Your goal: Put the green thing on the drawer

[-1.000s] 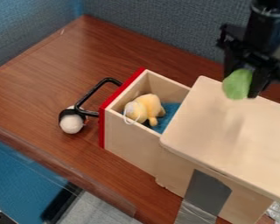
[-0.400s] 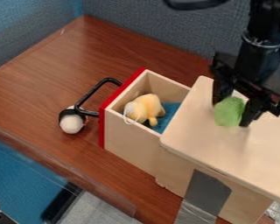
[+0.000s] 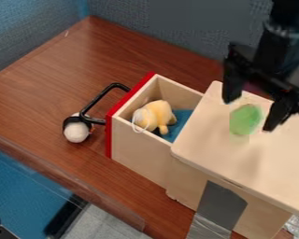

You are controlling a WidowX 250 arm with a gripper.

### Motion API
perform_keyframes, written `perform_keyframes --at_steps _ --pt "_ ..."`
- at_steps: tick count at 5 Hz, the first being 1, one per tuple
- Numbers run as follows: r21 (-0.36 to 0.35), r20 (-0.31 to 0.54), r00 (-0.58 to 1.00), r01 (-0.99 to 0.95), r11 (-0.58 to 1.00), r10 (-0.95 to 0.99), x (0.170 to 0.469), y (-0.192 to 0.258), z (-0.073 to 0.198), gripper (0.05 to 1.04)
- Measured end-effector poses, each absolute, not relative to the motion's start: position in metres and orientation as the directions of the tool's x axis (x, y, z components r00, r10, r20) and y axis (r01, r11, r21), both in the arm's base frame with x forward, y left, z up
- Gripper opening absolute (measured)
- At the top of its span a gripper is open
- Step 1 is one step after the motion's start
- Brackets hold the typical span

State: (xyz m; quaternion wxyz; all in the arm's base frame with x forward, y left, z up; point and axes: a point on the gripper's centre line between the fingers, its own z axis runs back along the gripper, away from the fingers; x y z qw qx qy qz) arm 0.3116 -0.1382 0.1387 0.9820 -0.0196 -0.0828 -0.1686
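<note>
Camera view, left to right: along the left side of the frame I have the brown wooden table (image 3: 52, 88), unchanged since the earlier frames. Left of centre, the round white toy (image 3: 76, 132) with its black part stays by the end of the black handle (image 3: 97, 99), just where I saw it before. The handle joins the red front (image 3: 110, 140) of the drawer (image 3: 139, 156), and the drawer is as far out of its box as it was. At the centre of the frame, the yellow plush toy (image 3: 155, 115) with a white loop of string lies in the drawer against the blue cloth (image 3: 179, 126); neither has shifted.

Below and right of centre, grey tape (image 3: 220, 205) still runs down the side of the wooden box. Right of centre, on the box's pale top (image 3: 220, 149), I see my change. The green thing (image 3: 245, 119) sits on that top, in about the same spot as a moment ago, when I had it pinched; in the first frame it was higher up, near the upper right. Now my gripper (image 3: 251, 115), at the upper right, has let go: its fingers are spread, one on either side of the green thing, with a gap showing beside it. The fingertips have come down slightly since the first frame.
</note>
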Motion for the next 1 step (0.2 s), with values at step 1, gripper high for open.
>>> perform_keyframes --at_steps 1 --pt "-0.014 0.187 0.935 0.311 0.95 -0.303 0.3052 -0.1349 0.1573 1.001"
